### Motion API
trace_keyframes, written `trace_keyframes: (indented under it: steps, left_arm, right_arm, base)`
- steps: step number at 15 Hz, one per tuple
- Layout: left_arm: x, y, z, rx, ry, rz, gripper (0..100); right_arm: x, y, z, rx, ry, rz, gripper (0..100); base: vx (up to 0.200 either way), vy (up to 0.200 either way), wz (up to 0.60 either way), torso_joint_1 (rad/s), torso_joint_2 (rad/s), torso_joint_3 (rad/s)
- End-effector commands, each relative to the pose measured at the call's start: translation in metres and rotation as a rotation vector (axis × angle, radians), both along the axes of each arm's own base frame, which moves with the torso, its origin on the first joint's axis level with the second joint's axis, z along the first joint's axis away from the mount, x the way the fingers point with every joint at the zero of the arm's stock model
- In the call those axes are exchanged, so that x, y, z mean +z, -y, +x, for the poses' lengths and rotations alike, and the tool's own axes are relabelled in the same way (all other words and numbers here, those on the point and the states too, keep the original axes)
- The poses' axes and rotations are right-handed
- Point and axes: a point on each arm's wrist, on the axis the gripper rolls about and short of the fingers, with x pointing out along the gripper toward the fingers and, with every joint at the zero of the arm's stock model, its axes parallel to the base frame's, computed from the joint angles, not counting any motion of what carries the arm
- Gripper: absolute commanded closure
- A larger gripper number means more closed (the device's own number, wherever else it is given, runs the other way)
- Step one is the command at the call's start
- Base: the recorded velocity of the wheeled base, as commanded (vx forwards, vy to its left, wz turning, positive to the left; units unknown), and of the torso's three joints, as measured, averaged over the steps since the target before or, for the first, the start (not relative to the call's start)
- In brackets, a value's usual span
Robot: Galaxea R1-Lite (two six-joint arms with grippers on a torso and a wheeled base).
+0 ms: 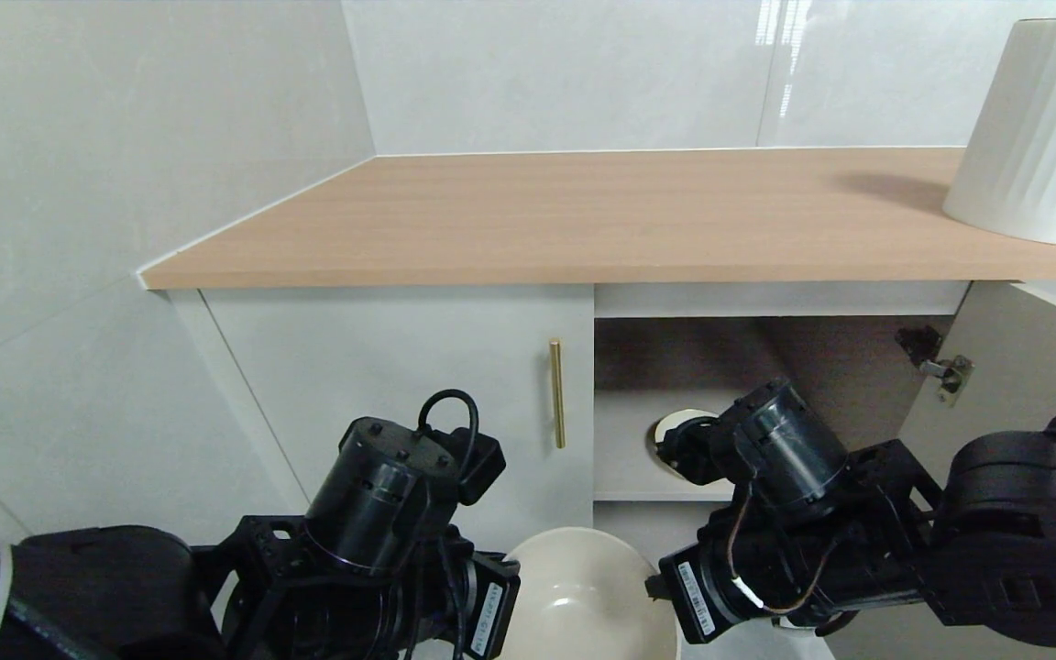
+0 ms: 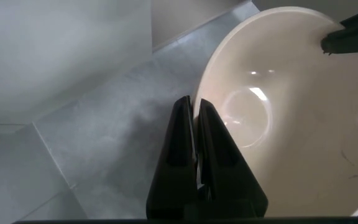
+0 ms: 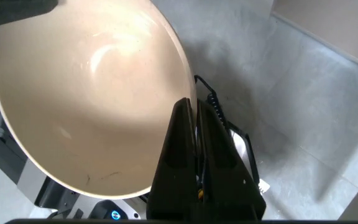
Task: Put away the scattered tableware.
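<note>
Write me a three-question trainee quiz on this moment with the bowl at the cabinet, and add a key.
1. True or false: the cream bowl is gripped at its rim by both the left gripper and the right gripper.
2. Multiple choice: which door of the cabinet stands open? A, the left; B, the right; C, both.
3. Fill in the gap: the white ribbed container stands on the ____.

Key: 1 true; 2 B; 3 countertop.
</note>
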Motion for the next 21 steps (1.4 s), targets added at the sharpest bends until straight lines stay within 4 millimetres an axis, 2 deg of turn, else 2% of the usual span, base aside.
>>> trace_keyframes:
  steps: [1, 7, 8, 13, 15, 19, 20, 21]
  left_arm:
    - [-0.001, 0.0, 0.0, 0.001, -0.003, 0.006, 100]
    - [-0.001, 0.0, 0.0, 0.002, -0.003, 0.005, 100]
    - [-0.001, 0.0, 0.0, 0.003, -0.003, 0.006, 0]
    - [0.001, 0.0, 0.001, 0.029, 0.028, 0.009, 0]
    - [0.001, 0.002, 0.004, 0.039, 0.059, -0.013, 0]
    - [0.0, 0.002, 0.004, 0.047, 0.061, -0.015, 0]
    - [0.001, 0.003, 0.005, 0.062, 0.057, -0.037, 0]
    - [0.002, 0.003, 0.005, 0.064, 0.061, -0.044, 0]
  right_arm:
    - [-0.001, -0.001, -0.001, 0.003, -0.003, -0.004, 100]
    - [-0.001, -0.001, -0.001, 0.004, -0.002, -0.005, 100]
    - [-0.001, 0.0, -0.001, 0.004, -0.003, -0.006, 100]
    - [-0.002, 0.0, 0.0, -0.009, 0.005, -0.02, 100]
    - [-0.011, -0.002, 0.005, -0.032, 0.001, -0.048, 100]
    - [-0.019, 0.016, 0.041, -0.166, 0.03, -0.033, 100]
    - [-0.024, 0.025, 0.062, -0.247, 0.033, -0.038, 100]
    - [-0.03, 0.029, 0.072, -0.299, 0.033, -0.054, 100]
  base:
    - [0.0, 0.0, 0.0, 0.0, 0.0, 0.0]
    - [0.0, 0.0, 0.0, 0.0, 0.0, 0.0]
    - [0.0, 0.0, 0.0, 0.0, 0.0, 0.0]
    - [0.0, 0.0, 0.0, 0.0, 0.0, 0.0]
    - [0.0, 0.0, 0.0, 0.0, 0.0, 0.0]
    - [0.0, 0.0, 0.0, 0.0, 0.0, 0.0]
    - [0.0, 0.0, 0.0, 0.0, 0.0, 0.0]
    - [0.0, 0.0, 0.0, 0.0, 0.0, 0.0]
